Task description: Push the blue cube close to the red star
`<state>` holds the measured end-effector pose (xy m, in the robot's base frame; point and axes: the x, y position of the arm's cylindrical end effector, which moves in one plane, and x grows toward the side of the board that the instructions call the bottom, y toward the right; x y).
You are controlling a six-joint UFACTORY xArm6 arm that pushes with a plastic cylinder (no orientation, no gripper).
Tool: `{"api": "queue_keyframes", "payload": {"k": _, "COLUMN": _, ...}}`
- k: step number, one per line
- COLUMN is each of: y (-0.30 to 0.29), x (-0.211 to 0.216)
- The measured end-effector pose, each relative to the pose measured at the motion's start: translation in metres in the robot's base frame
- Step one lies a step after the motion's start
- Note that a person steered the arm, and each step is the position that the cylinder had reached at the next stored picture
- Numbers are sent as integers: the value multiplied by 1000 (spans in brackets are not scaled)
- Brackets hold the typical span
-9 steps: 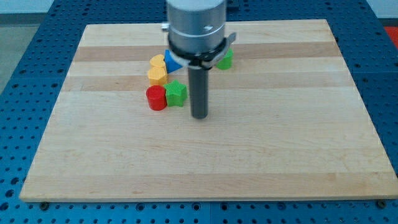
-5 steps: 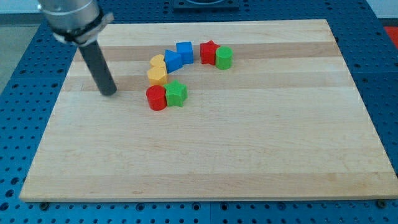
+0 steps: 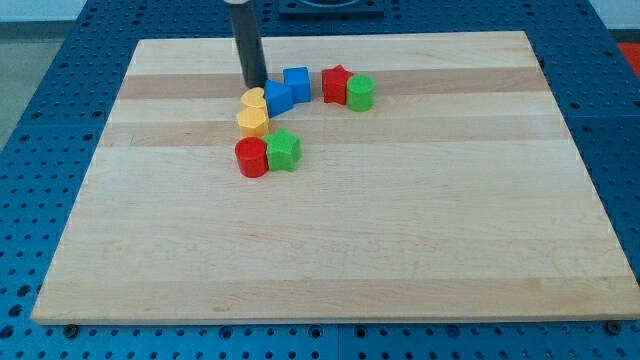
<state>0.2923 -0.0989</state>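
The blue cube (image 3: 297,83) sits near the view's top on the wooden board (image 3: 400,220). The red star (image 3: 335,84) lies just to its right with a small gap between them. A second blue block (image 3: 277,97), wedge-like, touches the cube's lower left. My tip (image 3: 255,84) stands just left of that second blue block and above the yellow blocks, a short way left of the blue cube.
A green cylinder (image 3: 360,92) touches the red star's right side. Two yellow blocks (image 3: 253,112) are stacked in a column below my tip. A red cylinder (image 3: 251,157) and a green star (image 3: 284,150) lie side by side under them.
My tip went from the board's middle to the far left, then up and right to beside the blue blocks. The blocks have not moved.
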Motion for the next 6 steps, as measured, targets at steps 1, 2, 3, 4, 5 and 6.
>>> {"api": "queue_keyframes", "payload": {"k": 1, "y": 15, "x": 1}}
{"api": "queue_keyframes", "payload": {"k": 2, "y": 20, "x": 1}}
{"api": "queue_keyframes", "payload": {"k": 3, "y": 27, "x": 1}}
{"api": "queue_keyframes", "payload": {"k": 4, "y": 33, "x": 1}}
{"api": "queue_keyframes", "payload": {"k": 5, "y": 33, "x": -1}}
{"api": "queue_keyframes", "payload": {"k": 6, "y": 33, "x": -1}}
